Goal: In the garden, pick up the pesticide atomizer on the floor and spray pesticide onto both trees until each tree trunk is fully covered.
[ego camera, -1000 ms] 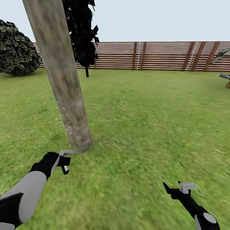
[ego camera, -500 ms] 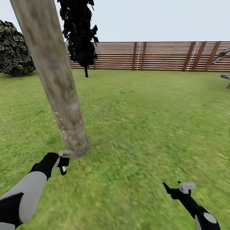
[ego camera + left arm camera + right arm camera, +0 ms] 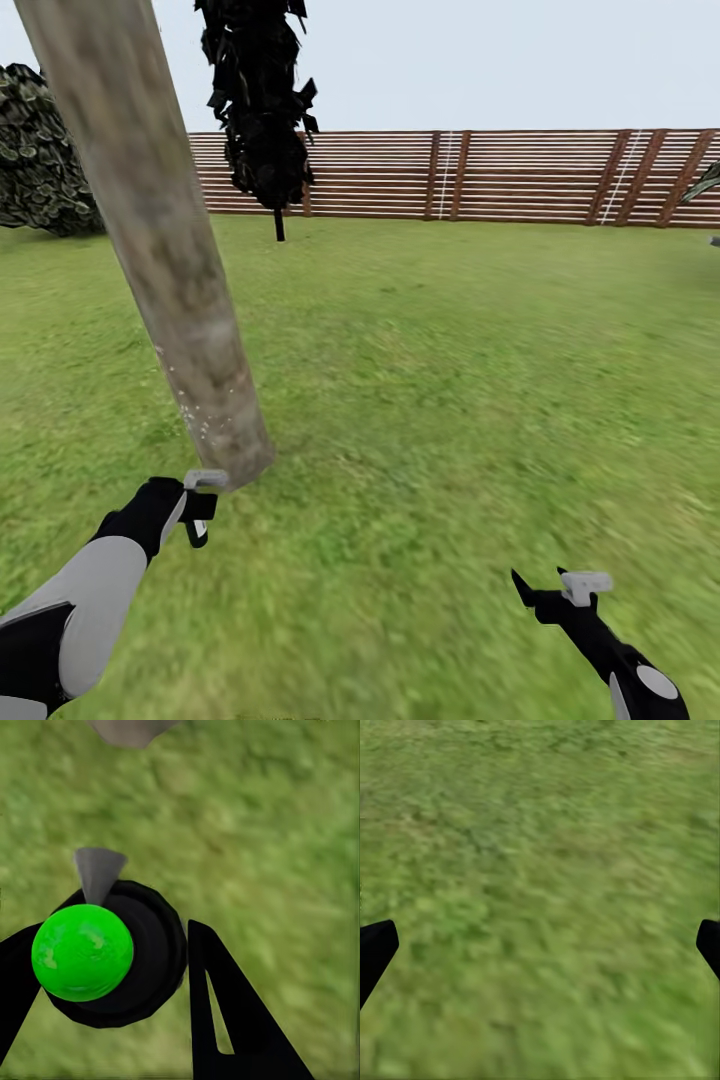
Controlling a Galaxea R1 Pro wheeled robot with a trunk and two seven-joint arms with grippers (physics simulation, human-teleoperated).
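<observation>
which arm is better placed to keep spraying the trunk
Left. The left gripper holds the pesticide atomizer right by the base of the tree trunk. The right gripper is open, empty, and away over the grass.

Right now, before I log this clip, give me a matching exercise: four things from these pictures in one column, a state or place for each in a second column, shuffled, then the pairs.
Things
1. left gripper
2. right gripper
3. tree trunk
4. fence

States or places
A. runs along the far edge of the lawn
B. open, over bare grass
C. leaning, with white specks low on it
D. shut on the pesticide atomizer, close to the trunk's base

Pairs: 1-D, 2-B, 3-C, 4-A
</observation>
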